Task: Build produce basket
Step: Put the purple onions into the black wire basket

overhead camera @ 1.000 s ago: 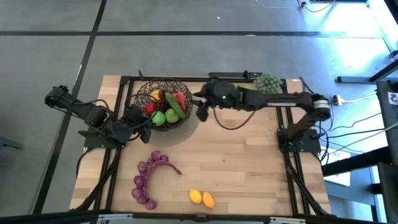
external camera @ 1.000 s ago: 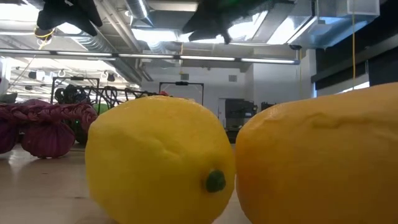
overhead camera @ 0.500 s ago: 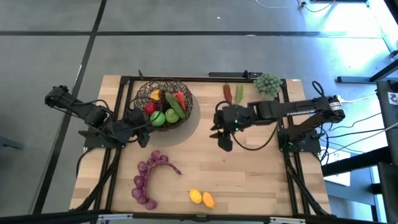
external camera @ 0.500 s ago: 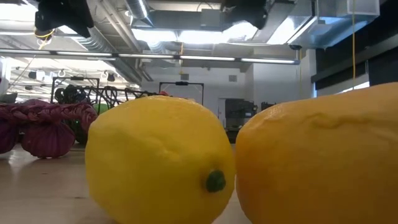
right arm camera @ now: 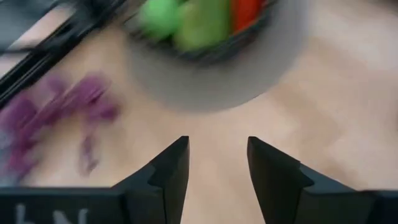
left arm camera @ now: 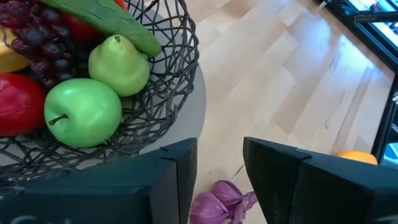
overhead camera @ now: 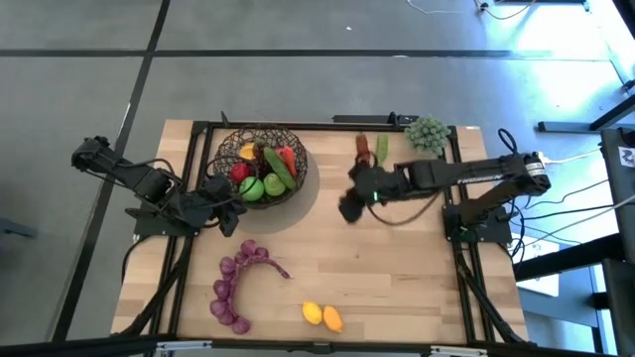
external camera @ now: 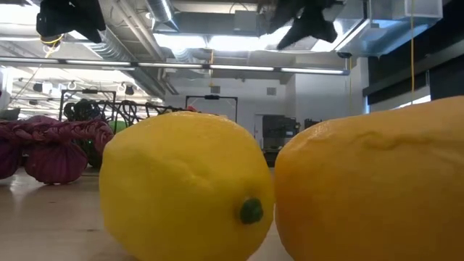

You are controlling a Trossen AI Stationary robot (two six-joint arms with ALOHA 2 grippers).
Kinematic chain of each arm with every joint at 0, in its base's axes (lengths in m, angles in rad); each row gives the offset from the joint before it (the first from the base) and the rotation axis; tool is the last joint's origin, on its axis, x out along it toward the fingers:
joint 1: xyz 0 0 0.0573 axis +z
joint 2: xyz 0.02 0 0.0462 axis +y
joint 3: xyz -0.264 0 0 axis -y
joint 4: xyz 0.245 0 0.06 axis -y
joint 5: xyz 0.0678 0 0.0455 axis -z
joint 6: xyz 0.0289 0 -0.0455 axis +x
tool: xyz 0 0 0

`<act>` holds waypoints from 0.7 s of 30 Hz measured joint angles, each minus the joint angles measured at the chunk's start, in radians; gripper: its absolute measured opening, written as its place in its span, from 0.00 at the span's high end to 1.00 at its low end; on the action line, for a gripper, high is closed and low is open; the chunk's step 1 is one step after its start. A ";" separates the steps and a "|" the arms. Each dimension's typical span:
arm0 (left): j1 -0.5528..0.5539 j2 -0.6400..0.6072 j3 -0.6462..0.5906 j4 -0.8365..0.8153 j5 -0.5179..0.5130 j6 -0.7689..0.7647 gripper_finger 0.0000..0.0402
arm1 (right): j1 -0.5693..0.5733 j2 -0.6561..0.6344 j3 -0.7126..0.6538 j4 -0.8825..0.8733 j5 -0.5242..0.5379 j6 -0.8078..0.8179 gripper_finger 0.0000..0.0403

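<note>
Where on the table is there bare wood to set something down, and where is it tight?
Bare: the stretch between the purple braid and the table's right rail, in front of the right gripper; also the strip between basket and peppers. Tight: the left gripper waits beside the basket, and the lemons sit at the front edge.
</note>
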 joint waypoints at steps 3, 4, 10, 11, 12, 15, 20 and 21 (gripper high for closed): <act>0.000 0.000 0.000 0.001 -0.003 -0.002 0.70 | -0.060 0.000 0.000 -0.002 0.051 0.084 0.61; 0.000 0.000 0.000 0.003 -0.004 -0.002 0.70 | -0.086 0.000 0.000 -0.002 0.032 0.121 0.61; -0.012 0.008 0.000 0.010 0.049 0.003 0.70 | -0.164 0.001 0.000 0.005 -0.133 -0.113 0.61; -0.019 0.007 0.000 0.011 0.081 0.018 0.70 | -0.166 0.001 0.000 0.014 -0.156 -0.158 0.61; -0.027 0.007 0.000 0.015 0.120 0.036 0.70 | -0.166 0.001 0.000 0.025 -0.171 -0.193 0.61; -0.075 0.031 0.000 0.047 0.229 0.086 0.70 | -0.159 0.001 0.000 0.034 -0.193 -0.241 0.61; -0.165 0.116 0.000 0.076 0.303 0.135 0.70 | -0.139 0.001 0.000 0.031 -0.194 -0.266 0.61; -0.181 0.136 0.000 0.069 0.309 0.134 0.70 | -0.134 0.001 0.000 0.031 -0.195 -0.270 0.61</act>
